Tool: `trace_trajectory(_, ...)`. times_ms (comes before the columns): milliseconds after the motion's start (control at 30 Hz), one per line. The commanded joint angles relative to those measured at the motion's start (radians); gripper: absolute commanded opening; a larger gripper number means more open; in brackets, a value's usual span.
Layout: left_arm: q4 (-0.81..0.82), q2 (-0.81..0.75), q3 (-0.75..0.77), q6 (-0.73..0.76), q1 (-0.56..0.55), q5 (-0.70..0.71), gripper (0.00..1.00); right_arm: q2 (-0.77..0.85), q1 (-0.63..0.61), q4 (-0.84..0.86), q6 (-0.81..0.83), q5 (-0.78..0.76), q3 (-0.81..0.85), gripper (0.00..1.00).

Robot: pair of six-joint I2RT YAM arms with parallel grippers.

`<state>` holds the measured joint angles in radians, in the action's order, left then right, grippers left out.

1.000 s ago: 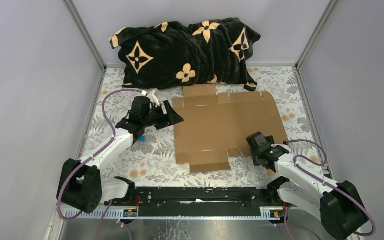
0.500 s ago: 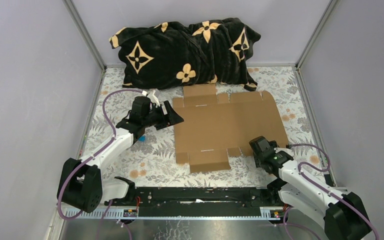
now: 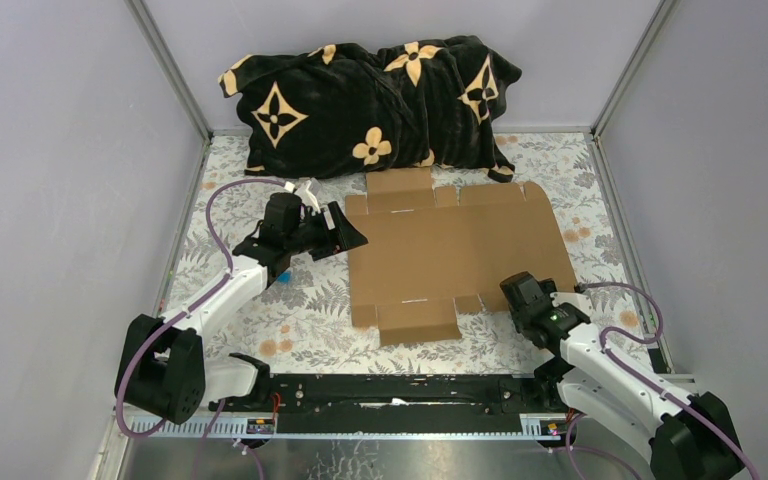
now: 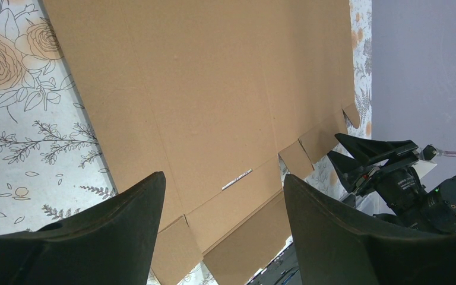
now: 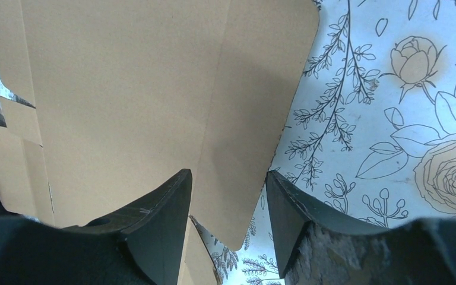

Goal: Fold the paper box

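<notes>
The paper box (image 3: 460,245) lies as a flat, unfolded cardboard sheet on the floral tabletop (image 3: 305,300). The left gripper (image 4: 222,178) hovers at the sheet's left edge, its jaws wide apart and holding nothing, and the sheet spreads out ahead of its fingers. The right gripper (image 5: 227,173) sits low at the near right corner with its jaws parted. A rounded flap lies just ahead of its fingertips. Beyond both grippers, a black patterned pillow (image 3: 370,100) lies just past the sheet's far edge.
</notes>
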<state>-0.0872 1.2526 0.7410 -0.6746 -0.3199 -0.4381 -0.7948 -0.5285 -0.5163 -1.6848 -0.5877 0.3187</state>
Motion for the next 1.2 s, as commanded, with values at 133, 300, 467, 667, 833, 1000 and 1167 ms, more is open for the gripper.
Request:
trace_trajectory(133, 0.012, 0.007, 0.025, 0.019, 0.003, -0.006, 0.80, -0.026, -0.004, 0.007, 0.009, -0.050, 0.049, 0.57)
trace_trajectory(300, 0.015, 0.008, 0.024, 0.020, 0.000, -0.005, 0.80, -0.015, -0.004, -0.019, -0.025, -0.019, 0.035, 0.59)
trace_trajectory(467, 0.015, 0.010, 0.023, 0.020, -0.004, -0.006, 0.80, 0.009, -0.004, -0.031, -0.060, -0.016, 0.010, 0.59)
trace_trajectory(667, 0.024, 0.023, 0.023, 0.016, -0.010, -0.004, 0.80, 0.004, -0.003, -0.092, -0.111, 0.051, 0.010, 0.64)
trace_trajectory(833, 0.028, 0.022, 0.019, 0.014, -0.013, -0.002, 0.80, -0.050, -0.004, -0.086, -0.138, 0.066, 0.005, 0.66)
trace_trajectory(1000, 0.023, 0.021, 0.022, 0.016, -0.013, -0.002, 0.80, -0.076, -0.002, -0.036, -0.170, 0.056, -0.035, 0.66)
trace_trajectory(1167, 0.023, 0.026, 0.023, 0.020, -0.014, -0.003, 0.80, -0.027, -0.004, 0.005, -0.192, 0.021, -0.104, 0.63)
